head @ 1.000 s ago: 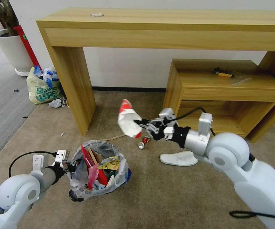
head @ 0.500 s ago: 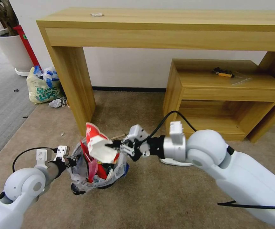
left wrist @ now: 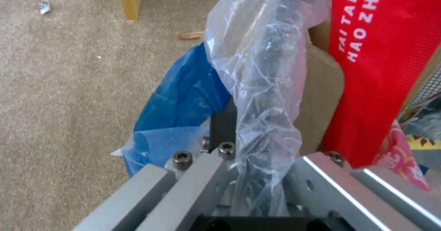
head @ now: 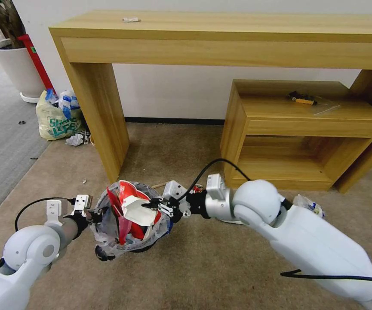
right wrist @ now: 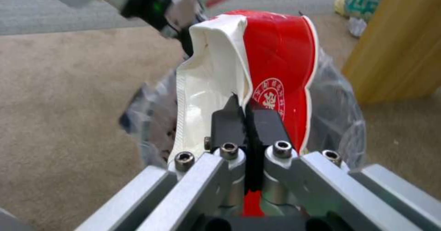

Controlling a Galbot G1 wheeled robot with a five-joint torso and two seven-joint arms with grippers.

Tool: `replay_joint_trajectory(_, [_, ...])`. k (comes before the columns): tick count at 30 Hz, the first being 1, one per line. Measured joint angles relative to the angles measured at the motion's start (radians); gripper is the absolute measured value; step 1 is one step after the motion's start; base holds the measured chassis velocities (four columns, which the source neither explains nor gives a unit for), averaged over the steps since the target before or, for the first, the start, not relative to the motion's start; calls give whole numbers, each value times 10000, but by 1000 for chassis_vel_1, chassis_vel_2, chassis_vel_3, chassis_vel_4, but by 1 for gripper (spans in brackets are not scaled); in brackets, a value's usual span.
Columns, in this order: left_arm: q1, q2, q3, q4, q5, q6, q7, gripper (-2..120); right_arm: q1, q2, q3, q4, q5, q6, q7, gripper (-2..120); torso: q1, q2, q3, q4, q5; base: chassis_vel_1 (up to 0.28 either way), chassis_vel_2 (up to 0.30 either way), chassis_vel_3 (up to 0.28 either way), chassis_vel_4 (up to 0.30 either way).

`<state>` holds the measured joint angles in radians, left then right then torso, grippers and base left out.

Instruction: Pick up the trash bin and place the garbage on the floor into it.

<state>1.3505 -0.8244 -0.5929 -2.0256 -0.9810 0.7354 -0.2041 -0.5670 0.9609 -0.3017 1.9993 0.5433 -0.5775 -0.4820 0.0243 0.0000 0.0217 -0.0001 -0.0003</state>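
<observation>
Head view: the left end effector (head: 94, 214) grips the trash bin (head: 127, 241) rim above the floor (head: 220, 267). Right wrist view: the right end effector (right wrist: 246, 115) pinches a red-and-white paper cup (right wrist: 257, 76) over the bin. Left wrist view: fingers clamp the bin's plastic-lined rim.

Mostly hidden behind the right arm (head: 254, 206): a white slipper (head: 226, 221), only a sliver visible. Barely visible past the right gripper (head: 149, 206): a crushed can (head: 198, 188). Buried under the red-and-white cup (head: 136, 206): most of the trash bin (head: 108, 249) contents. Too small to identify: scrap on the desk (head: 130, 20).
</observation>
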Motion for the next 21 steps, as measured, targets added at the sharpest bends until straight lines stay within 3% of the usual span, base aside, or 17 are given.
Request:
replay_joint_trajectory(6, [77, -5, -11, -203, -51, 0, -7, 0, -218, 274, -354, -441, 100, 267, 965, 0, -1, 0, 0, -1, 0, 0, 0, 0, 0])
replay_joint_trajectory(21, [167, 62, -61, -397, -138, 0, -40, 0, -116, 1020, -875, -1216, 271, 157, 1475, 0, -1, 0, 0, 0, -1, 0, 0, 0, 0])
